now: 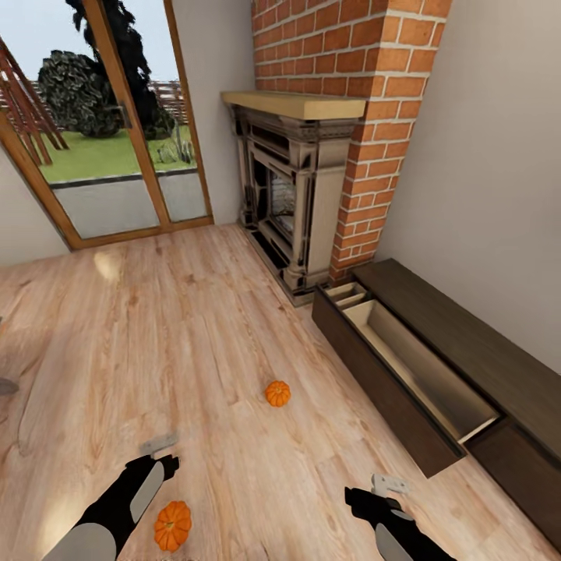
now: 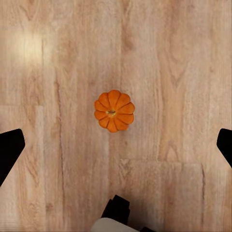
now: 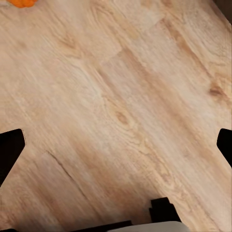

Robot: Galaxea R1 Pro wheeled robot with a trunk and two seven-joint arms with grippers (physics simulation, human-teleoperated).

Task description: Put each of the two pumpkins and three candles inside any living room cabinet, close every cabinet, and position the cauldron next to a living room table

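In the head view, two pumpkins lie on the light wood plank floor [image 1: 179,327]. One pumpkin [image 1: 277,393] sits out in the open floor, well apart from the arms. The second pumpkin [image 1: 172,525] lies just beside the left end effector [image 1: 160,456], below its dark forearm. The right end effector [image 1: 374,492] hangs over bare planks. To the right, the long dark-brown cabinet [image 1: 467,343] stands against the beige wall with one drawer [image 1: 413,374] pulled out, its pale inside open to view. Beyond it stands the ornate fireplace surround [image 1: 292,195] under a brick chimney [image 1: 358,101], and glazed wooden doors [image 1: 117,132] look onto a lawn. No writing or labels can be read anywhere.

In the left wrist view, one pumpkin [image 2: 114,110] lies stem up on the floor, centred between the two black fingertips [image 2: 9,150], which stand spread wide and touch nothing.

In the right wrist view, the fingertips [image 3: 9,150] are likewise spread wide over bare planks, with an orange sliver of a pumpkin [image 3: 21,3] at the frame's edge.
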